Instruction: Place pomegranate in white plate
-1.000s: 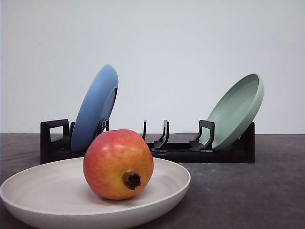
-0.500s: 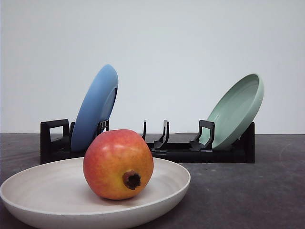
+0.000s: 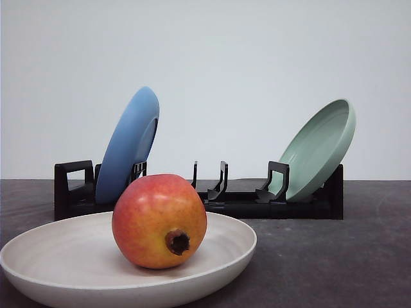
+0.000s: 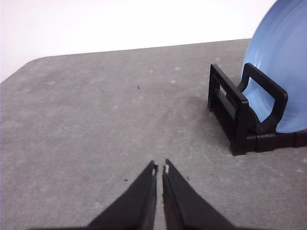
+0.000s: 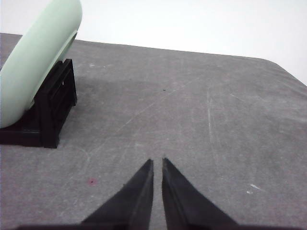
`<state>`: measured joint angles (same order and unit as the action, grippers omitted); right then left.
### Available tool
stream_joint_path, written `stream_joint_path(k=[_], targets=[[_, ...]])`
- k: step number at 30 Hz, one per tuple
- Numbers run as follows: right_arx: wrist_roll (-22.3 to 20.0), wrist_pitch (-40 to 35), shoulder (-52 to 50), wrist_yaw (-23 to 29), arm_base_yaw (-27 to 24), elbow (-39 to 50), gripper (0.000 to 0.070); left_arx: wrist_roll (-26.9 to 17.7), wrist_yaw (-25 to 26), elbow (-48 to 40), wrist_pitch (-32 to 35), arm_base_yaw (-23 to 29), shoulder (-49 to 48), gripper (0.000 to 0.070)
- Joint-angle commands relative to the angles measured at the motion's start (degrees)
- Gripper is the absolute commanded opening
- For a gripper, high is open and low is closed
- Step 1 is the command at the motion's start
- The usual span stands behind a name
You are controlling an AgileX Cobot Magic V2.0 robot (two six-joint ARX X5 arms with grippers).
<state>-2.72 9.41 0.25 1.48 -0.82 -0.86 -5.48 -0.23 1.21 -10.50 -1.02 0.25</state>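
Observation:
The pomegranate [image 3: 159,220], red shading to yellow-orange with its dark calyx stub facing the camera, rests inside the white plate [image 3: 51,256] at the front left of the table. My left gripper [image 4: 159,168] is shut with nothing in it, hovering over bare grey tabletop near the left end of the black rack [image 4: 237,122]. My right gripper [image 5: 157,162] is also shut and holds nothing, above the table beside the rack's right end [image 5: 50,112].
A black dish rack [image 3: 231,199] stands behind the white plate, holding a blue plate [image 3: 128,144] at its left and a pale green plate [image 3: 318,149] at its right. The table's far edges show in both wrist views.

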Motion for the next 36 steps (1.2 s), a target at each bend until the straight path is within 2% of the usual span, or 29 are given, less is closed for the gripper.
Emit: stream_joint_path(k=[1,36], targets=[[-0.02,-0.61,-0.04,0.02,-0.11,0.17,0.0029,-0.24,-0.17,-0.57,-0.24,0.04,-0.09,0.0],[-0.02,-0.61,-0.04,0.02,-0.11,0.17,0.0029,-0.24,-0.17,-0.57,-0.24,0.03,-0.09,0.0]])
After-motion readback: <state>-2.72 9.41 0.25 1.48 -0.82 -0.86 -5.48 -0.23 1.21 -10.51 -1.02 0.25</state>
